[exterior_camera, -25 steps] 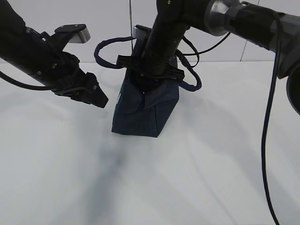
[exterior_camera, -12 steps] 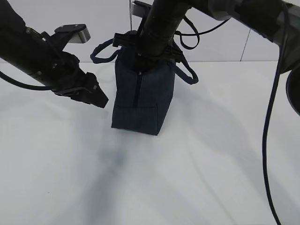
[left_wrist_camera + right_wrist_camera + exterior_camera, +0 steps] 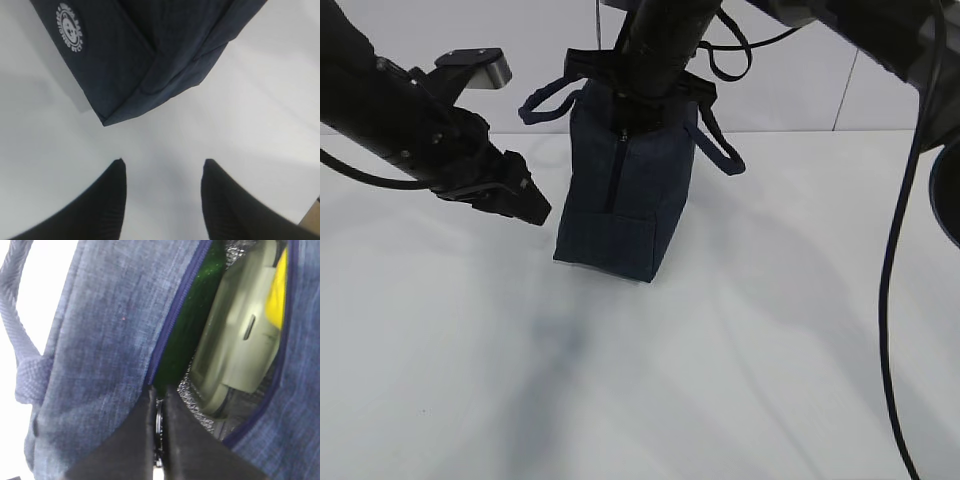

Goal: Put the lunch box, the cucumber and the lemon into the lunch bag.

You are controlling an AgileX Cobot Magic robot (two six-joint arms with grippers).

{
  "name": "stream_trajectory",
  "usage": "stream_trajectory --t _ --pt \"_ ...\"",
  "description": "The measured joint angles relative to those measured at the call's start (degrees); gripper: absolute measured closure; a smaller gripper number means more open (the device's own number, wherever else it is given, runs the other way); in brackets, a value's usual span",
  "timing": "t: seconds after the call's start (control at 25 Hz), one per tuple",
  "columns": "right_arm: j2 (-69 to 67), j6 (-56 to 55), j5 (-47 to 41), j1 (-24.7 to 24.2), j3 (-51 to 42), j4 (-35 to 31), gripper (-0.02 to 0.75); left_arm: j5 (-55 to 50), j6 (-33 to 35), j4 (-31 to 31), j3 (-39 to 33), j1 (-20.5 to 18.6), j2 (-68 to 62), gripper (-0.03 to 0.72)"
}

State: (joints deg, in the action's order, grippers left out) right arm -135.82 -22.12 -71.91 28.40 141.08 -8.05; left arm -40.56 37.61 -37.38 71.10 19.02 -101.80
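Observation:
The navy lunch bag (image 3: 620, 205) stands on the white table, pulled up tall. Its white logo shows in the left wrist view (image 3: 70, 27). In the right wrist view the bag's top (image 3: 105, 330) is partly open. Inside lie the dark green cucumber (image 3: 192, 320), the sage-green lunch box (image 3: 240, 335) and the yellow lemon (image 3: 276, 295). My right gripper (image 3: 159, 410) is shut on the zipper's ring pull at the top of the bag (image 3: 625, 128). My left gripper (image 3: 162, 165) is open and empty, just left of the bag's lower corner (image 3: 535, 212).
The bag's two loop handles (image 3: 720, 150) hang out to either side. Black cables (image 3: 900, 250) hang down at the right. A white wall stands behind the table.
My right gripper has risen with the zipper pull in it. The bag, slumped a second ago, is now stretched up tall. The left arm has not moved.

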Motion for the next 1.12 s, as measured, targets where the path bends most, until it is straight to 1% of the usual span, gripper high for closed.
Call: stream_trajectory --t 0.12,0.6,0.72,0.92,1.04,1.12 --pt "0.0 0.12 -0.1 0.0 0.02 1.39 0.735 0.92 0.0 -0.33 0.0 0.0 0.0 0.335" --pt "0.0 0.35 -0.22 0.0 0.63 2.69 0.736 2.28 0.64 -2.9 0.0 0.0 0.0 0.335" --pt "0.0 0.35 -0.34 0.0 2.93 3.57 0.736 2.56 2.25 -3.3 0.34 0.0 0.0 0.335" --pt "0.0 0.46 -0.44 0.0 6.06 5.34 0.737 2.99 8.36 -6.72 1.89 0.22 0.0 0.335" --pt "0.0 0.46 -0.44 0.0 6.25 5.43 0.737 4.12 11.75 -7.48 3.1 1.82 -0.84 0.335" --pt "0.0 0.46 -0.56 0.0 6.25 5.43 0.737 6.83 12.77 -7.85 3.37 3.42 -1.57 0.325"
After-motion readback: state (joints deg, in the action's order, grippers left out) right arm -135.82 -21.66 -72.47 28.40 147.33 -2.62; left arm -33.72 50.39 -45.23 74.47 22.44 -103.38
